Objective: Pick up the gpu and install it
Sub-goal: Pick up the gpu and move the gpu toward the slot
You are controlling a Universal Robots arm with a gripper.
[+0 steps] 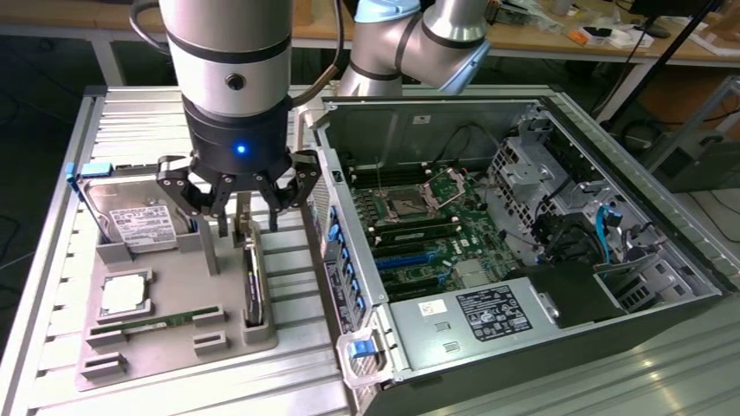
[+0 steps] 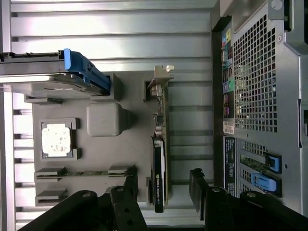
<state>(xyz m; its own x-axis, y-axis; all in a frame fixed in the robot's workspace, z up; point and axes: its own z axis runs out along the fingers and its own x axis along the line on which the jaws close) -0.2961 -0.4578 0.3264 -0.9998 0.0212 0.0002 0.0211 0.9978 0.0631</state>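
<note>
Exterior view: gripper (image 1: 243,224) hangs over the grey fixture tray (image 1: 185,282), pointing straight down, jaws spread wide with nothing held. The gpu (image 1: 253,290) sits directly at the gripper's 6 o'clock. It stands on edge in its slot on the tray, seen as a thin dark card, close below the fingertips.

Wrist view: fingers (image 2: 130,185) stand on both sides of the gpu (image 2: 159,159) at its black cooler end, with a gap on each side and no contact. Silver bracket (image 2: 161,79) is at the card's far end, away from the gripper (image 2: 163,187).

Rest of the tray, exterior view:
- Hard drive (image 1: 139,221) with white label is at the gripper's 9 o'clock, propped up in its holder.
- Cpu (image 1: 124,295) lies flat at the gpu's 9 o'clock.
- Memory stick (image 1: 156,325) is at the gpu's 8 o'clock, in its narrow slot.

Open computer case (image 1: 601,173) is at the tray's 3 o'clock, just beside it, side panel off. Motherboard (image 1: 428,225) is exposed inside. Power supply (image 1: 486,312) is at the motherboard's 5 o'clock.
</note>
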